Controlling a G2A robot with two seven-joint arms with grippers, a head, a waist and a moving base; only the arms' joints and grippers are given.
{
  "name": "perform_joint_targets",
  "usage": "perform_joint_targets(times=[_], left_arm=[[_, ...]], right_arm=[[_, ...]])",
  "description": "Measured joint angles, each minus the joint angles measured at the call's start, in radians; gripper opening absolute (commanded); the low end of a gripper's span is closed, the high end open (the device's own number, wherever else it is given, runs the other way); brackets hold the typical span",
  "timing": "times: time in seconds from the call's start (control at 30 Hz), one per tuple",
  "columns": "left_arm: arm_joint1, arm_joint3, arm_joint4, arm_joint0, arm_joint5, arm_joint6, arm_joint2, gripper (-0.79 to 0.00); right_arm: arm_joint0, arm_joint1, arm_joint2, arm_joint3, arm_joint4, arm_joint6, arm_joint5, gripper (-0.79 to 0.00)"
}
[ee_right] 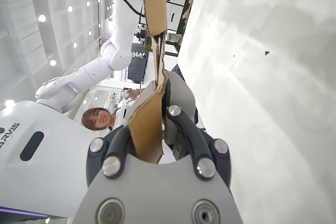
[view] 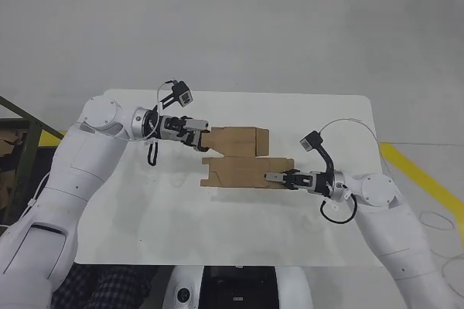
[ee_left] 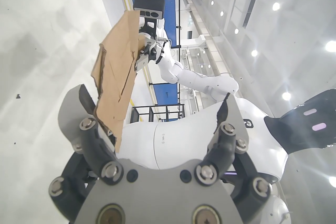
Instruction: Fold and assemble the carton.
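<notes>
Over the table [view: 139, 224], right pincer [view: 270, 177] clamps carton [view: 243, 170]; left pincer [view: 205, 141] gapes beside it.

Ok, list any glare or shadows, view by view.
Top view: even light, only faint shadows on the table, carton clear. Left wrist view: ceiling lamps flare with streaks. Right wrist view: ceiling lamps glow behind, soft shadows across the table.

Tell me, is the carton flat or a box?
Flat, not yet a box: the carton shows as flat panels from above, a thin sheet in the right gripper.
</notes>
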Motion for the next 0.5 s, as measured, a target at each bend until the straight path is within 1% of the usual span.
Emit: perform_joint_targets(times=[0.27,0.5], left_arm=[[0.007,-0.037,0.006,0.005,0.011,-0.013,-0.033,0.000],[0.005,-0.062,0.014,0.006,0.019,-0.001,-0.039,0.000]], right_arm=[[0.004,0.000,-0.013,0.013,-0.004,-0.023,-0.002,-0.785],[0.001,0.002,-0.013,0.010,-0.001,-0.031,-0.002,-0.785]])
